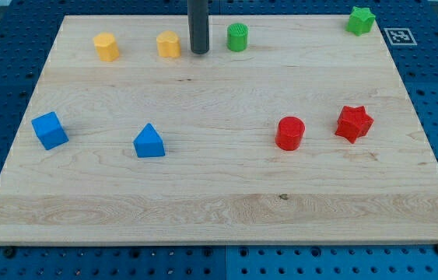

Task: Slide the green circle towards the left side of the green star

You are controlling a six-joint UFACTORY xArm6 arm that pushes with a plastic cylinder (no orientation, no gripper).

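Since my tip point(199, 51), a bare rod tool holding nothing, rests on the counter point(219, 202) just left of the green circle point(237, 37), the green star point(361, 20) lies far beyond it rightward.

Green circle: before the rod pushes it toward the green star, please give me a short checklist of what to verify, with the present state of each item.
1. Target found: green circle stands near the view's top edge. ok.
2. Goal found: green star sits in the view's top right corner. ok.
3. My tip is on the pushing side, at the view's left of the circle. ok.
4. Tip touches the circle: a small gap shows between them. not ok.
5. Path from circle to star holds no other block. ok.
6. The yellow block close on the tip's left is safe from a rightward push. ok.
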